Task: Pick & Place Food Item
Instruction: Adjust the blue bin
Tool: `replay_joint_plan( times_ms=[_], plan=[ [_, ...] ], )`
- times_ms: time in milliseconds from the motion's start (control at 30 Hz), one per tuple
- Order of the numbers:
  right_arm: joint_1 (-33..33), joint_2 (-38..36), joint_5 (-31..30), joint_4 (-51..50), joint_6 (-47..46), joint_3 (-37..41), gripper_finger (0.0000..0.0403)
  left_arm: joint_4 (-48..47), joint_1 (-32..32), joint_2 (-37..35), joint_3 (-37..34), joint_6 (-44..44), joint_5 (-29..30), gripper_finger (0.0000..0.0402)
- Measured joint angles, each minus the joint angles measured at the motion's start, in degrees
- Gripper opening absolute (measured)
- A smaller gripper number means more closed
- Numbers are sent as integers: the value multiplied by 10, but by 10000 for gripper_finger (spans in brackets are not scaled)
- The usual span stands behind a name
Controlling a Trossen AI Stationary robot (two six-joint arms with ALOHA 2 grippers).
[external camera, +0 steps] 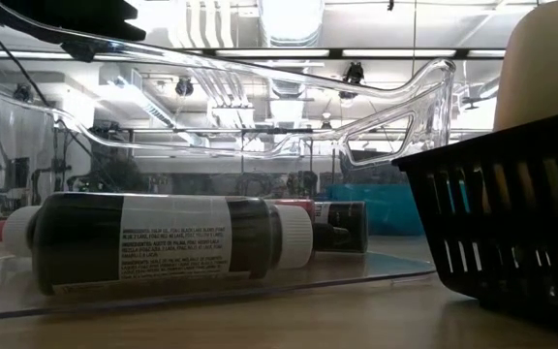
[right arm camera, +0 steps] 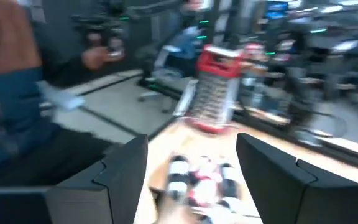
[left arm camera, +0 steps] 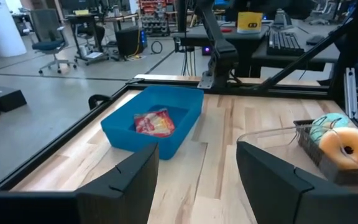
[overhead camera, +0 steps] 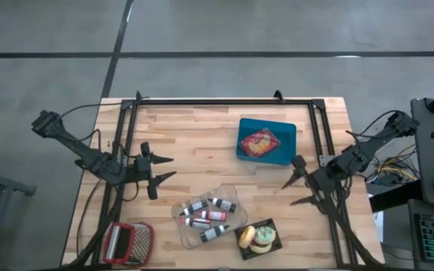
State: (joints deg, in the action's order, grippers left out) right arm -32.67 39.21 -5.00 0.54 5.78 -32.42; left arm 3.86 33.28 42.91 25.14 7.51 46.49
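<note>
Bottles (right arm camera: 197, 183) blur in the right wrist view; left tool (overhead camera: 164, 168) and right tool (overhead camera: 295, 191) gape empty.

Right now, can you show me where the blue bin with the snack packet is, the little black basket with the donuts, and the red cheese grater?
blue plastic bin (overhead camera: 286, 129), high view, on its bare floor.
small black basket (overhead camera: 241, 239), high view, on its rim.
red metal grater (overhead camera: 116, 242), high view, on its red frame.
</note>
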Motion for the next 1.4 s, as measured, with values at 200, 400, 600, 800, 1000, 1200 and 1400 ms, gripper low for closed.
replay_joint_plan(
  times_ms=[200, 400, 600, 800, 1000, 1200, 1400],
  plan=[
    [1, -34, -87, -50, -38, 5, 242, -4, 0, 1, -1, 0, -2, 218],
    [1, -64, -88, -58, -42, 5, 242, -5, 0, 1, -1, -13, -1, 218],
    [1, -74, -174, -54, -78, 17, 248, -16, -4, 0, -8, -11, 14, 218],
    [25, -28, -373, -23, -116, 40, 247, -13, -19, 0, -46, 31, 26, 218],
    [74, 36, -288, 39, -110, 39, 249, -14, -36, 0, -80, 110, 26, 218],
    [153, 89, -276, -41, -187, -12, 250, -9, -37, 1, -96, 140, 26, 218],
    [269, 131, -172, -203, -265, -51, 241, -9, -40, 1, -100, 144, 9, 218]
  ],
)
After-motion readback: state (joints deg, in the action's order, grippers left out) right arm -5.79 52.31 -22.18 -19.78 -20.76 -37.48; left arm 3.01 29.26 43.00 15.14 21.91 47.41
